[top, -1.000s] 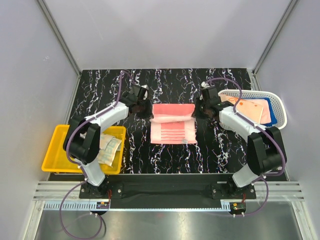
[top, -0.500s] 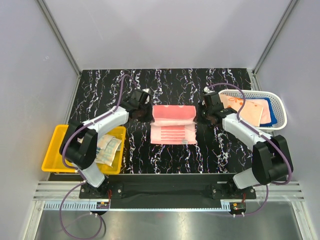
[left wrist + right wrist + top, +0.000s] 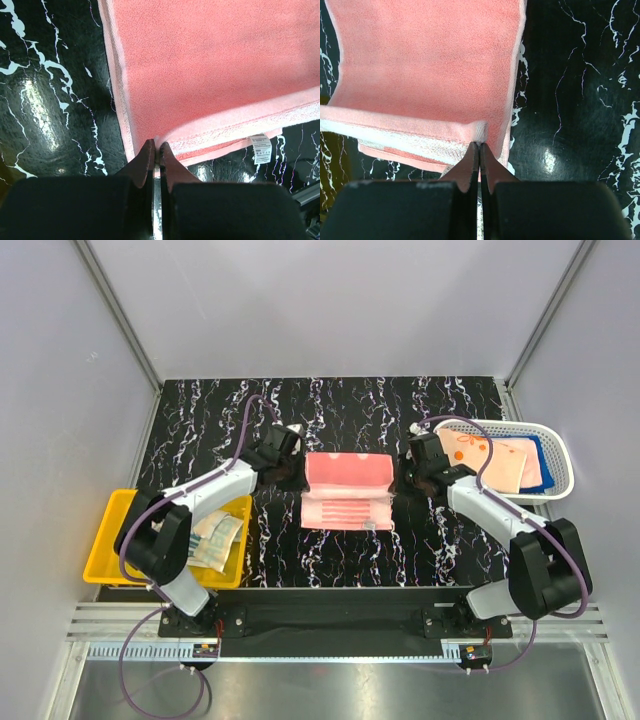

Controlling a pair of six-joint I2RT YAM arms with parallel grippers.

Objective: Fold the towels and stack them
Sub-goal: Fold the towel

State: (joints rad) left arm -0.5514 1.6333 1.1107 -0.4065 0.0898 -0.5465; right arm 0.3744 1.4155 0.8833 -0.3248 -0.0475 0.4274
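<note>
The pink towel (image 3: 347,502) lay mid-table on the black marbled top, its far edge lifted and doubled over the rest. We pinched its two raised corners: the left gripper (image 3: 157,148) was closed on the left corner and the right gripper (image 3: 479,146) on the right. Other towels (image 3: 505,462) sat in the basket (image 3: 563,455) to the right. A beige towel (image 3: 215,538) lay in the bin (image 3: 110,550) to the left.

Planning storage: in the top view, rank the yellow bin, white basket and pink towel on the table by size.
1. yellow bin, narrowly; close to the basket, and an arm hides part of it
2. white basket
3. pink towel, clearly smallest
</note>
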